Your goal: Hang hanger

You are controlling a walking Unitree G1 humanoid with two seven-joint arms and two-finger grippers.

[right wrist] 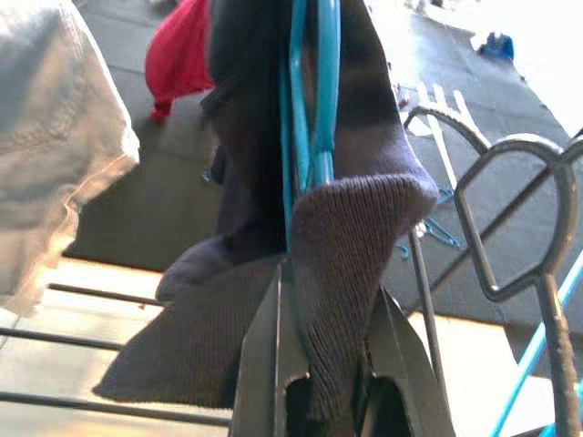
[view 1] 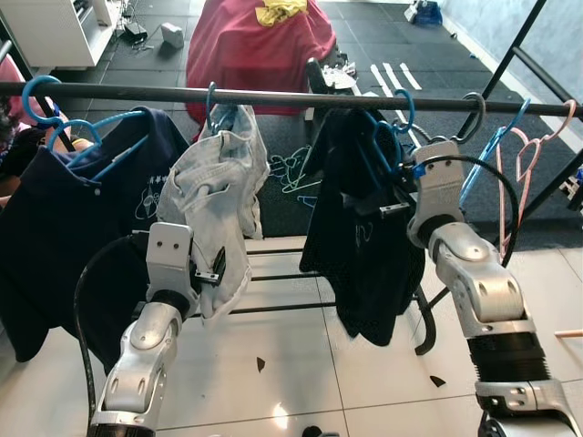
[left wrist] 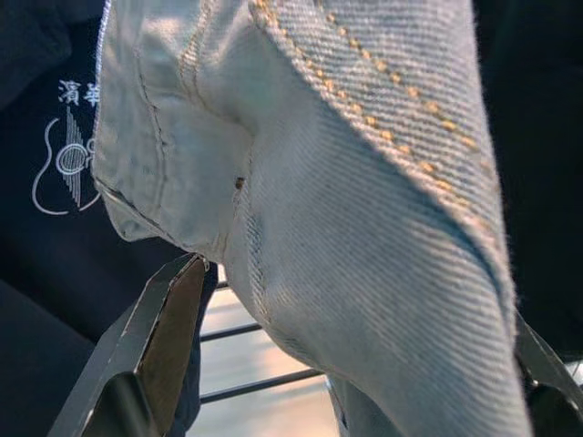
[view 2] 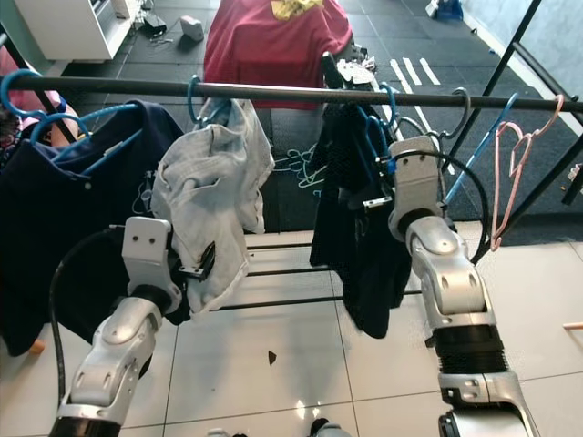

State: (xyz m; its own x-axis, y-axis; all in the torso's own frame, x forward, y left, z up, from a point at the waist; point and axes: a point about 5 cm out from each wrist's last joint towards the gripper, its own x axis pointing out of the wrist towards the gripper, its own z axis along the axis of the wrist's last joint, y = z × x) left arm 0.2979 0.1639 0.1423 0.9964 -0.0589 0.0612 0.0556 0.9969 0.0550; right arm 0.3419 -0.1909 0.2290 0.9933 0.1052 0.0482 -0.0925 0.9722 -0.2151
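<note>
Right wrist view: right claw (right wrist: pixel 332 364) clamped on a fold of the dark knit garment (right wrist: pixel 346 237), the blue hanger (right wrist: pixel 310 109) rising straight out of the grip. Its hook (view 1: pixel 404 107) is already over the rail (view 1: pixel 291 98) directly above; long axis vertical. Left claw (left wrist: pixel 346 364) (fingers apart) straddles the pale denim (left wrist: pixel 364 228) further left.

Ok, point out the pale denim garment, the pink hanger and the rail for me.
pale denim garment (view 1: pixel 219 196), left eye view, middle of the bunched denim.
pink hanger (view 1: pixel 526 155), left eye view, its upper wire loop.
rail (view 1: pixel 282 96), left eye view, bare stretch between garments.
</note>
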